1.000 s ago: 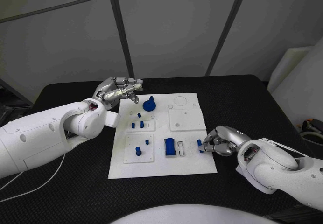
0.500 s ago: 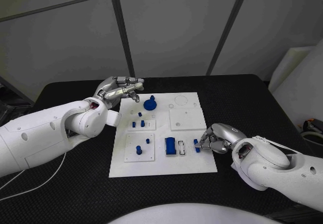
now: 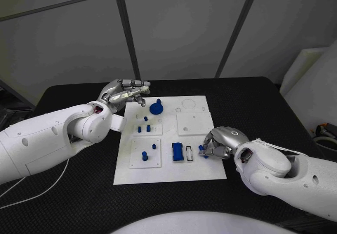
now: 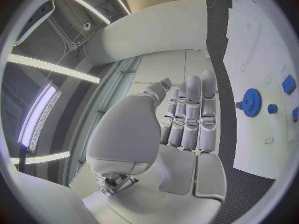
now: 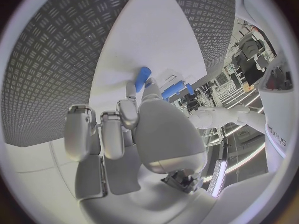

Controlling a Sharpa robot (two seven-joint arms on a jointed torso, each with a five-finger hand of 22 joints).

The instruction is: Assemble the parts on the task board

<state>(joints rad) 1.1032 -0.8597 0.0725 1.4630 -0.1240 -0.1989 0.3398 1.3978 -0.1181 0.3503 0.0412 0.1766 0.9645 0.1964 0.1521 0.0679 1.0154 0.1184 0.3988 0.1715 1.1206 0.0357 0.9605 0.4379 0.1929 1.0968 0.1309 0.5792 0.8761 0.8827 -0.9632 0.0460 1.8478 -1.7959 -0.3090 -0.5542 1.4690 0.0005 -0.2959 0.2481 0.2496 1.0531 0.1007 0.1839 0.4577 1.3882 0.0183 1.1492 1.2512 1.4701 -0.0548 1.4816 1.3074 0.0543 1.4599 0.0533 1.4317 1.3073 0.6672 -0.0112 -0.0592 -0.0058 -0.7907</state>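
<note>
R hand (image 3: 216, 143) slid left over board (image 3: 168, 173), pinching blue peg (image 3: 201, 148) | L hand (image 3: 126, 92) idle, empty, fingers mostly extended | insertion near

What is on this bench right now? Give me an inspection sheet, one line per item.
Surface: black table, textured top.
Job's things: white board mid-table; blue gear at its far end; small blue pegs standing in the left panels; blue block near the right hand.
Clutter: nothing seen.
Hands: left hand raised off the board's far left corner, fingers mostly extended, nothing seen in it; right hand at the board's right edge, holding a small blue part at its fingertips.
Cables: thin white cable on the table's left side.
Surroundings: grey wall panels behind the table.
</note>
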